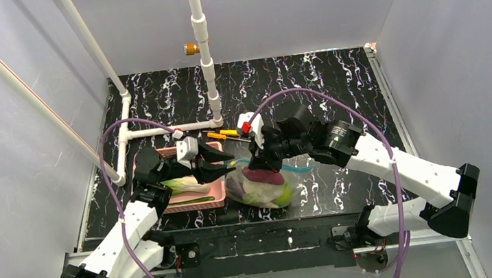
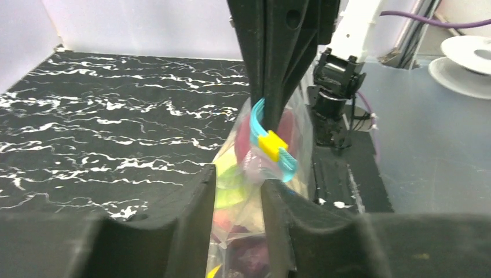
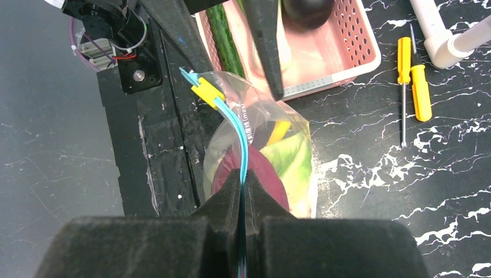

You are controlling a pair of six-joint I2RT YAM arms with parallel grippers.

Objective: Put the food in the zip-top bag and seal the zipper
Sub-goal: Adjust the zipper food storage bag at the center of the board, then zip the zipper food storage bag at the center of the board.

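The limp, likely slippery bag (image 3: 257, 101) is best held by its stiffer zipper (image 3: 239, 130), clenched in the right pincer (image 3: 243, 182); whether the left pincer (image 2: 237, 194) grips cannot be told.

Black marbled counter (image 1: 334, 81): pink basket (image 1: 188, 206) front-left, zip-top bag (image 1: 266, 192) beside it, yellow-handled screwdrivers (image 1: 223, 134) behind, white pipe frame (image 1: 159, 129) back-left.

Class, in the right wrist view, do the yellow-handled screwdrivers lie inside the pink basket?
No, the screwdrivers lie on the black table, outside the pink basket.
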